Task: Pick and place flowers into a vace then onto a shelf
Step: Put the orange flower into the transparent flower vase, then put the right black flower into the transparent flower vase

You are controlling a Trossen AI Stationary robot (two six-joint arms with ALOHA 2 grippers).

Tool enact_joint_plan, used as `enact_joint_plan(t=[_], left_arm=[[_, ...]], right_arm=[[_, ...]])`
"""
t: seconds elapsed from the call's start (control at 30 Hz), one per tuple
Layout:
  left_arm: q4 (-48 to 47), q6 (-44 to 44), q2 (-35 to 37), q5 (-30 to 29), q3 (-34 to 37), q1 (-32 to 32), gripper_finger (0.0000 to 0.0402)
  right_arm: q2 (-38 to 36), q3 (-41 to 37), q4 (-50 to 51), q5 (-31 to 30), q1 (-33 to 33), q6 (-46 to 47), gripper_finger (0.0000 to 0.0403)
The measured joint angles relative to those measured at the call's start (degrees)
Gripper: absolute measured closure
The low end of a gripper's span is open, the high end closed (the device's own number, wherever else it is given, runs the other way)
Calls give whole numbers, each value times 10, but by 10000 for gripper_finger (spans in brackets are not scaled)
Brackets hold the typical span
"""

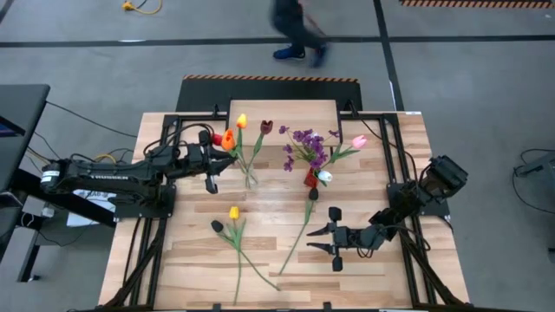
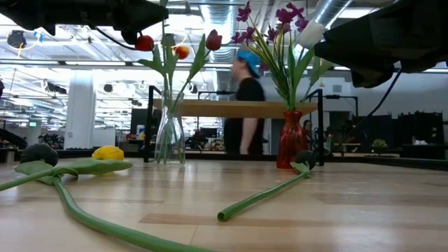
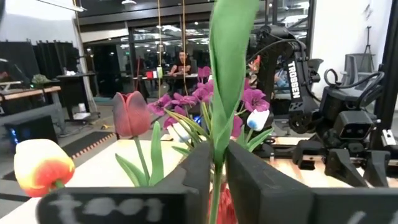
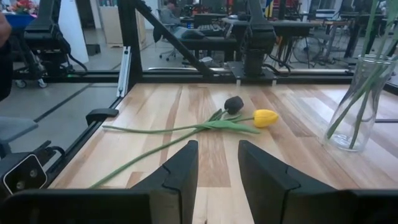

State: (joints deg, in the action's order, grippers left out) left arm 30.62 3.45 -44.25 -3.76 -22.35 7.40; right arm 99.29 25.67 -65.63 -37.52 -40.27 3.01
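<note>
1. My left claw is clenched on a green tulip stem, holding it up with its lower end in the glass vase
2. If I let go too soon, I think the stem can miss the narrow mouth and drop on the bench
3. The vase is light and thin, so a push from my claw could tip it over with the tulips already in it
4. My right claw is released and holds nothing; it waits low over the bench, near a long stem lying there
5. A yellow tulip and a dark tulip lie on the bench, well apart from the vases, and I must fetch them too
6. The red vase holds the purple sprig, a white tulip and a pink tulip
7. The shelf stands behind both vases at the far side, with nothing on top
8. The tall flowers could catch my arm when I lift a vase up there
9. A person walks past beyond the bench, not near my arms
</note>
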Motion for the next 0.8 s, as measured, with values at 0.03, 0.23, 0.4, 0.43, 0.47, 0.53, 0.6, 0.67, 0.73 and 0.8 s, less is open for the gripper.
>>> enact_joint_plan(t=[0.03,0.23,0.4,0.43,0.47,0.53,0.6,0.67,0.73,0.8], left_arm=[[0,-4,0,0,0,0,353],[-66,-35,0,2,-22,0,292],[-201,-56,0,3,-73,-8,258],[-224,-58,0,3,-83,-11,254],[-247,-58,0,2,-93,-15,251],[-292,-60,0,0,-113,-23,246],[-342,-61,0,-9,-134,-31,244],[-385,-62,0,-28,-155,-38,244],[-425,-63,0,-47,-173,-45,244],[-462,-64,0,-63,-192,-50,244]], right_arm=[[0,0,0,0,0,0,295],[0,0,6,0,0,0,295],[0,0,9,0,0,0,295],[0,0,10,0,0,0,295],[0,0,9,0,0,0,295],[0,0,10,0,0,0,295],[0,0,10,0,0,0,295],[0,0,10,0,0,0,295],[0,0,10,0,0,0,295],[0,0,10,0,0,0,295]])
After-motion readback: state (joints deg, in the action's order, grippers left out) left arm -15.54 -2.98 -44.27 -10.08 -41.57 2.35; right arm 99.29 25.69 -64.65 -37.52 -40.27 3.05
